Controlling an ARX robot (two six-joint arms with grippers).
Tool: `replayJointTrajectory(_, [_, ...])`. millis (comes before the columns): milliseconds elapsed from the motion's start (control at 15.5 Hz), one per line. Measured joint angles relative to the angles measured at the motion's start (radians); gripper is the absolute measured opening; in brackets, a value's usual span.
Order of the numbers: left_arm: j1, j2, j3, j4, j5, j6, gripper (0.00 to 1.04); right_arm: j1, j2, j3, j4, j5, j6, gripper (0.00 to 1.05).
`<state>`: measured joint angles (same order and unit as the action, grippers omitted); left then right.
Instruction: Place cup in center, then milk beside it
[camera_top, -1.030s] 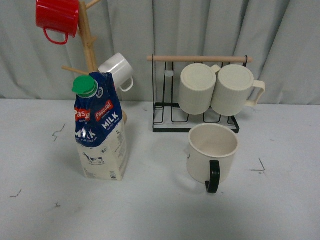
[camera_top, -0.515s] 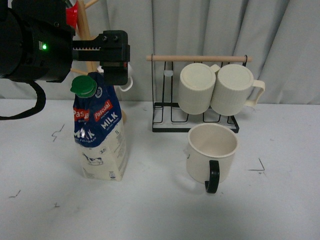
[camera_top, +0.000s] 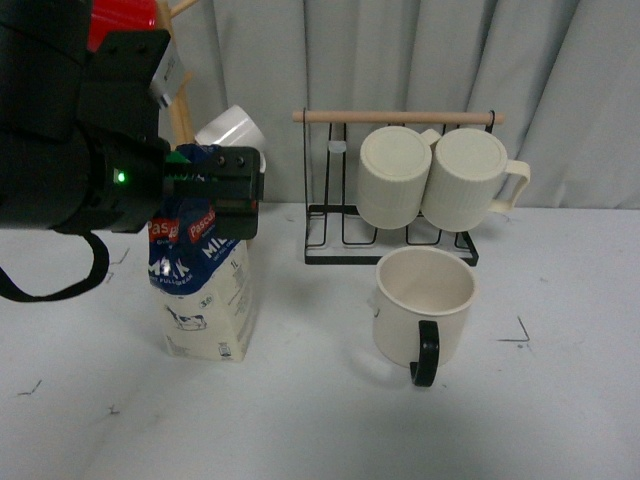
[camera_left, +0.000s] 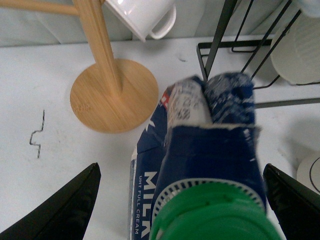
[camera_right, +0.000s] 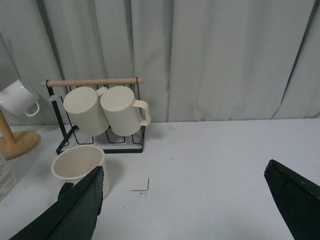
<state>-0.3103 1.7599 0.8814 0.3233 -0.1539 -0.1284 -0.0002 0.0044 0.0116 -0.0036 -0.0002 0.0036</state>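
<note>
Backdrop: pale grey pleated curtain (camera_top: 400, 50) behind a white surface (camera_top: 320, 420) with a few small black marks on it.
Milk: tall blue-and-cream milk carton with a green screw cap (camera_top: 205, 300), upright, at 9 o'clock from the cup and well apart from it.
Cup: wide cream mug with a black loop handle (camera_top: 420, 300), upright, a little right of middle, handle turned to 6 o'clock.
Left end effector (camera_left: 181, 169): spread wide over the carton's top, one finger on each side with a gap, gripping nothing.
Right end effector (camera_right: 184, 167): wide apart and empty, hanging clear at 3 o'clock from the cup.
Handling: I'd judge the carton thin-walled and top-heavy. A hard squeeze would dent it, and its creased top already looks soft.
Hold: the flat blue panels below the cap look safer than the slanted crown or the round cap.
Crowding: bamboo mug tree (camera_left: 112, 92) stands at 12 o'clock just behind the carton. Its small white mug (camera_top: 235, 135) hangs near the carton's top, and a red mug (camera_top: 125, 15) hangs higher.
Obstacle: black wire rack with two ribbed cream mugs (camera_top: 400, 180) sits at 12 o'clock close behind the cup.
Path: the stretch between carton and cup looks bare, and 9 o'clock beside the cup seems free.
</note>
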Motion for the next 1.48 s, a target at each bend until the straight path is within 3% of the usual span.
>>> replayJointTrajectory(386, [0.001,0.06,-0.018,0.047,-0.022,-0.025,0.98,0.0,0.0,0.0,0.0,0.0,0.0,0.98])
replayJointTrajectory(451, [0.0,0.061,-0.019,0.054,-0.027,-0.026,0.92,0.0,0.0,0.0,0.0,0.0,0.0,0.98])
replayJointTrajectory(837, [-0.003,0.064,-0.019,0.068,-0.036,-0.025,0.42,0.0,0.0,0.0,0.0,0.0,0.0,0.98])
replayJointTrajectory(902, [-0.013,0.055,-0.019,0.062,-0.036,-0.024,0.14,0.0,0.0,0.0,0.0,0.0,0.0,0.98])
replayJointTrajectory(966, [-0.045,0.013,-0.019,0.018,-0.067,-0.022,0.03,0.0,0.0,0.0,0.0,0.0,0.0,0.98])
replayJointTrajectory(1095, [-0.209,-0.043,0.027,0.024,-0.108,-0.014,0.03,0.0,0.0,0.0,0.0,0.0,0.0,0.98])
replayJointTrajectory(1159, [-0.253,-0.002,0.063,0.039,-0.142,-0.013,0.03,0.0,0.0,0.0,0.0,0.0,0.0,0.98])
replayJointTrajectory(1481, [-0.288,0.117,0.096,0.074,-0.17,-0.003,0.03,0.0,0.0,0.0,0.0,0.0,0.0,0.98])
